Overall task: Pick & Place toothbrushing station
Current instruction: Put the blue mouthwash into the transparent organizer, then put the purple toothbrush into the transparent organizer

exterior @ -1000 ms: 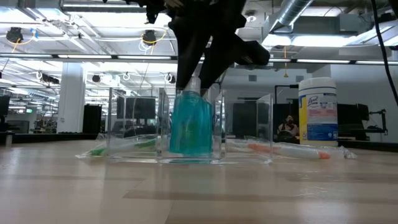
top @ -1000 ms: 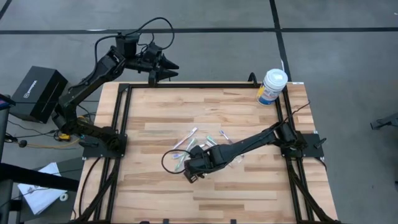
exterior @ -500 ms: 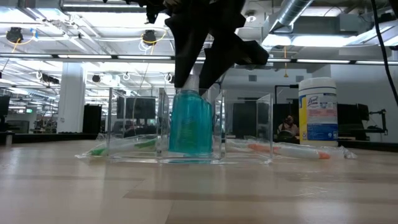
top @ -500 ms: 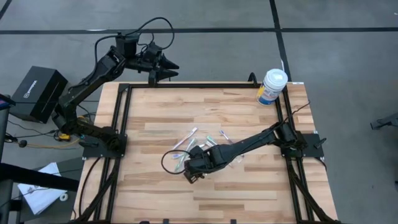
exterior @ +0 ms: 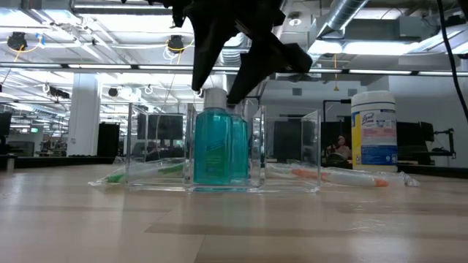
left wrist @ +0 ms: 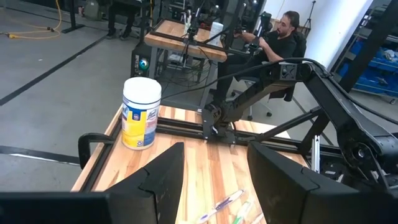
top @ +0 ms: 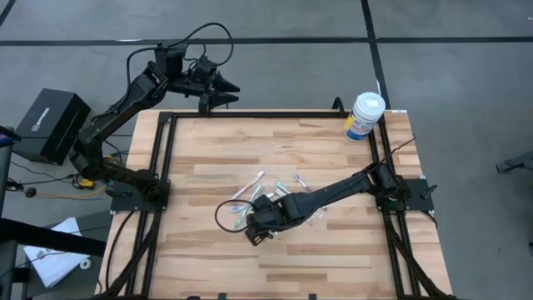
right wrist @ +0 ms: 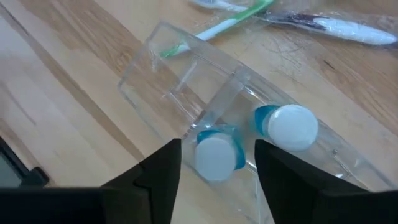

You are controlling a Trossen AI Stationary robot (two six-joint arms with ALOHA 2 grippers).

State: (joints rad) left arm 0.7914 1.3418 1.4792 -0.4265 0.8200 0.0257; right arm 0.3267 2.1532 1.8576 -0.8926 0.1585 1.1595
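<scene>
Big open workshop with a grey floor, and in the middle sits the pale wood-plank worktop [top: 275, 142] in a black frame. Using the small clear plastic container [right wrist: 205, 106] as the landmark: it stands upright near the middle of the worktop, and both small teal tubes with white caps [right wrist: 214, 155] stand upright inside it, side by side in the middle compartment, the second one [right wrist: 286, 127] right next to the first. The other compartments look bare. The right arm's tool [exterior: 219, 91] hangs right over the container, fingers spread apart on either side of one tube's cap, not squeezing it. A large white tub with a blue-yellow label [top: 365, 115] stands well away from the container at the worktop's far right corner. The thin pale toothbrushes with green and pink accents [top: 254, 185] lie flat on the wood just beside the container. The left arm's tool [top: 229, 92] is parked well away past the far edge, fingers apart, holding nothing.
</scene>
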